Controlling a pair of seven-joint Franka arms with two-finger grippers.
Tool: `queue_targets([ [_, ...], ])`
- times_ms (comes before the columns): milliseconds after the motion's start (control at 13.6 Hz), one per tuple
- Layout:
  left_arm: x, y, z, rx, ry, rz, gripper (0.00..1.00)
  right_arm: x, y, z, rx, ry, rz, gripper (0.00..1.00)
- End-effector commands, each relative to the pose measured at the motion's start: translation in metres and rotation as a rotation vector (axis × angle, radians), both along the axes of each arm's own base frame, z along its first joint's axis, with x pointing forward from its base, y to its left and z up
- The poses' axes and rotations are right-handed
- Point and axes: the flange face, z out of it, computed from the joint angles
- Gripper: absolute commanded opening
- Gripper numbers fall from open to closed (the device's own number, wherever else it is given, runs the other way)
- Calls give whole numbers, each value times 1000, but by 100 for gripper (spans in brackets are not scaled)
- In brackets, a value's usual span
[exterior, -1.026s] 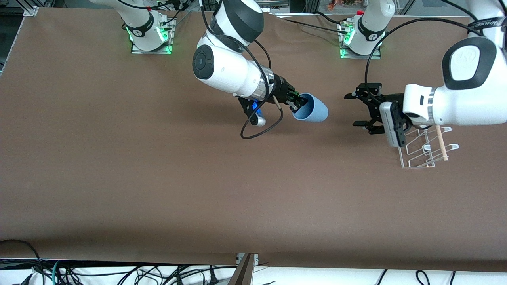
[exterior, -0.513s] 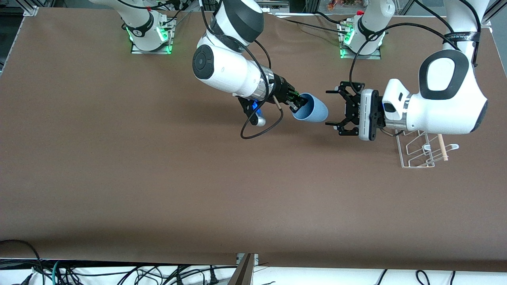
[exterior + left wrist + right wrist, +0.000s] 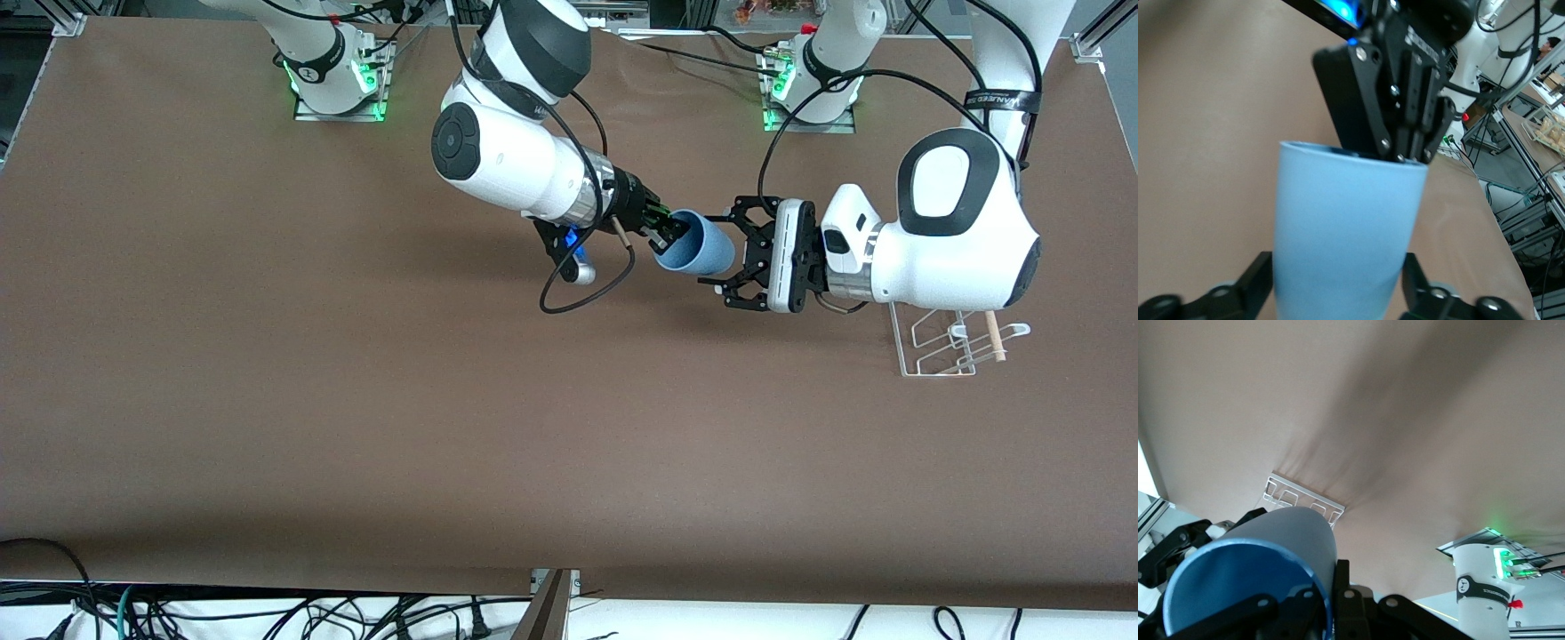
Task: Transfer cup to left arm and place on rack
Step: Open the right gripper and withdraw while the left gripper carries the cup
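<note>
The right gripper [image 3: 669,233] pinched the rim of the small light-blue tapered plastic cup [image 3: 700,250], held in the air at the front view's upper centre. The left gripper [image 3: 727,251] stood spread around its base. The clear wire rack [image 3: 942,342] sat mid-right on the brown table [image 3: 356,400].

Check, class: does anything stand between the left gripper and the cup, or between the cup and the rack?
Nothing visible does. The open left gripper already straddles the cup, which the right gripper holds by its rim. Toward the rack, only the left arm itself lies along the path.
</note>
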Motion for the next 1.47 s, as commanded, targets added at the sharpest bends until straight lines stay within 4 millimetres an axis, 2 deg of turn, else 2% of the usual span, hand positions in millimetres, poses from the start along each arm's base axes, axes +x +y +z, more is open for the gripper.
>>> queue_targets([
  [0, -2, -3, -15, -38, -16, -26, 50, -1, 3, 21, 33, 5, 10, 0],
  [147, -3, -4, -14, -40, -19, -33, 25, -1, 3, 21, 33, 4, 11, 0],
  [220, -3, -4, -14, -40, -20, -33, 20, 1, 2, 21, 32, -1, 12, 0],
  [293, -2, -3, -12, -41, -21, -32, 19, 4, -2, 21, 26, -13, 12, 27],
  [366, -3, -2, -10, -41, -18, -36, 19, 6, -4, 20, 15, -32, 22, 59],
  [513, -1, 4, -6, -36, -17, -39, 19, 5, -8, 29, -27, -94, 50, 93],
  [659, -1, 9, 3, -39, -13, -49, 19, 4, -16, 39, -60, -108, 78, 98],
  [733, -1, 12, 5, -37, -9, -56, 18, 14, -30, 45, -63, -101, 71, 98],
  [879, 3, 28, 20, 25, -55, -72, 16, 35, -64, 55, -71, -114, 85, 98],
  [953, 4, 34, 35, 38, -74, -85, 16, 49, -87, 59, -74, -121, 86, 98],
  [1026, 4, 37, 42, 54, -71, -109, 16, 67, -116, 64, -74, -126, 73, 98],
  [1099, 7, 49, 47, 94, -80, -110, 16, 83, -145, 66, -76, -122, 53, 98],
  [1246, 11, 65, 55, 188, -94, -105, 15, 107, -201, 77, -77, -122, 31, 98],
  [1392, 13, 78, 59, 341, -86, -114, 15, 129, -270, 83, -87, -96, 5, 99],
])
